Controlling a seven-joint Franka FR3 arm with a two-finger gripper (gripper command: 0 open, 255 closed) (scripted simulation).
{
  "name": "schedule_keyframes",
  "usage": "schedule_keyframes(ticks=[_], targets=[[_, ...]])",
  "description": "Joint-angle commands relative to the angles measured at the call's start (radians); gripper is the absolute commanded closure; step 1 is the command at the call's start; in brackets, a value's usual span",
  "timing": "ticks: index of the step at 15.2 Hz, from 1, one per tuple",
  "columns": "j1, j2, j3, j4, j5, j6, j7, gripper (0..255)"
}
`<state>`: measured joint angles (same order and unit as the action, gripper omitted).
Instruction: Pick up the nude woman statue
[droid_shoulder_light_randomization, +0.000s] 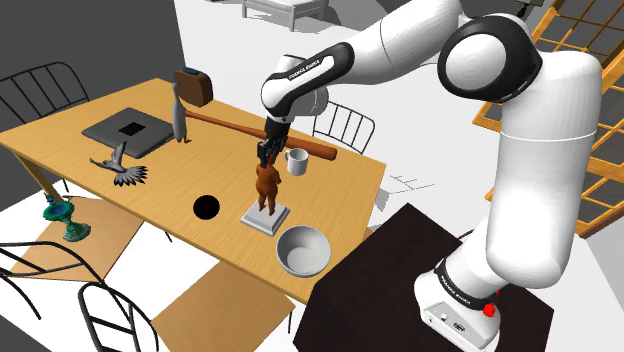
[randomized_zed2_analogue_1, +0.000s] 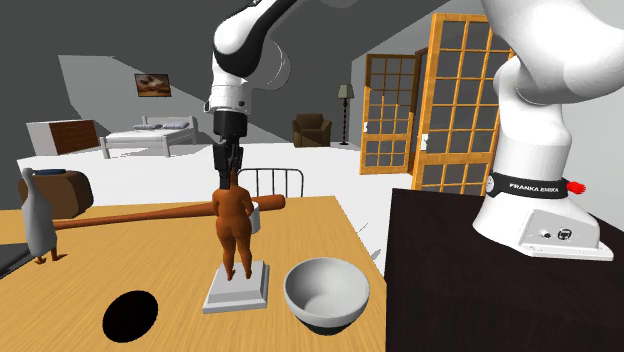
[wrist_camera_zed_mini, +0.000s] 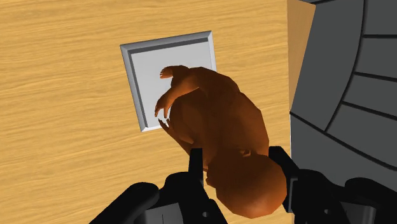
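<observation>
**Grasp stage, lift pending.** The nude woman statue (droid_shoulder_light_randomization: 265, 186), a brown figure, stands upright on its pale grey square plinth (droid_shoulder_light_randomization: 266, 218). The plinth rests flat on the wooden surface (droid_shoulder_light_randomization: 60, 140), near the edge that faces the robot's stand.

In the shoulder view:
- a grey bowl (droid_shoulder_light_randomization: 303, 248) lies at 5 o'clock from the statue;
- a white mug (droid_shoulder_light_randomization: 296, 161) lies at 1 o'clock;
- a flat black disc (droid_shoulder_light_randomization: 207, 207) lies at 9 o'clock;
- a long wooden baseball bat lies across the surface behind the statue, at 12 o'clock.

The end effector (droid_shoulder_light_randomization: 266, 152) hangs vertically over the figure. In the wrist view its two black fingers (wrist_camera_zed_mini: 196, 167) stand at 9 and 3 o'clock of the statue's head and appear to press against it, so the end effector (wrist_camera_zed_mini: 238, 162) is judged to be pinching the head.

The second exterior view shows the same vertical alignment, with the end effector (randomized_zed2_analogue_1: 229, 165) on the head of the statue (randomized_zed2_analogue_1: 234, 225) and the plinth (randomized_zed2_analogue_1: 238, 290) seated on the surface.

The step in hand is securing the grip. The next move calls for a straight upward lift. The hold is high and narrow and the plinth hangs below it, so the lift should be slow enough that the figure neither slips nor swings toward the bowl (randomized_zed2_analogue_1: 326, 293).
</observation>
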<state>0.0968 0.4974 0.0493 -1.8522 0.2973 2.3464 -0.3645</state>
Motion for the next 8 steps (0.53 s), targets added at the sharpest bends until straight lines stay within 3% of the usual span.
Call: schedule_keyframes(ticks=[1,8], targets=[[0.000,0.001,0.000,-0.001,0.000,0.000,0.000,255],[0.001,-0.015,-0.002,0.004,-0.004,-0.020,0.006,255]])
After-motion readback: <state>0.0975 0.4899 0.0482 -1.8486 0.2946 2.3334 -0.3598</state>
